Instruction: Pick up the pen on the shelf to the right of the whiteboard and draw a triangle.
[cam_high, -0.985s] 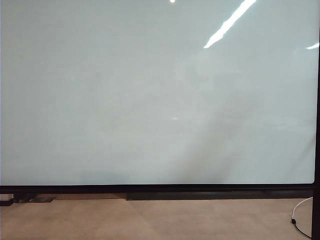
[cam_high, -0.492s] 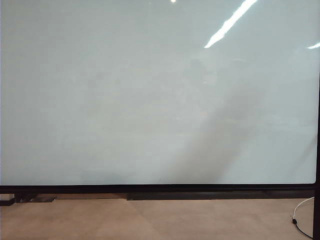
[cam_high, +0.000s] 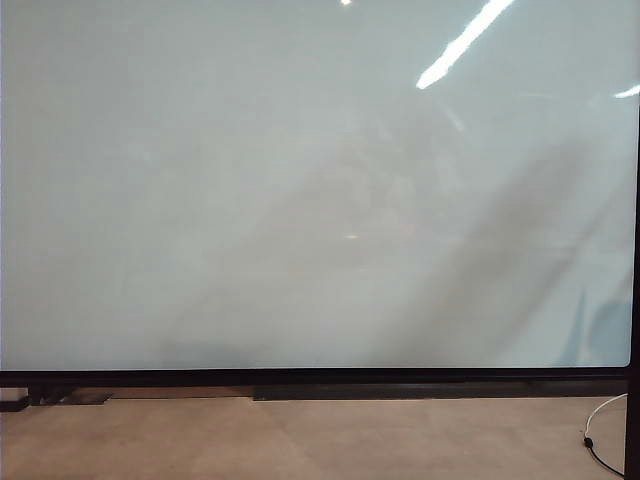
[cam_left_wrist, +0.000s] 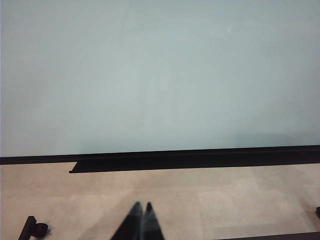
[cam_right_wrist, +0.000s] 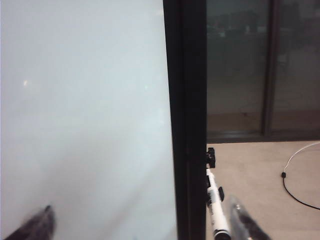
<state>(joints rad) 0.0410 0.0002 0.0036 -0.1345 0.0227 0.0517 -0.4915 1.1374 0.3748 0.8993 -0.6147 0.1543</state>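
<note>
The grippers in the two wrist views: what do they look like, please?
The left gripper shows two slim dark fingers tapering to sharp tips. The right gripper shows dark fingers too, blurred and greyish. No cables or markings are visible on either.

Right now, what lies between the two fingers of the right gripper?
In the right wrist view, the open right gripper brackets the whiteboard's black frame edge and the pen clipped beside it.
</note>
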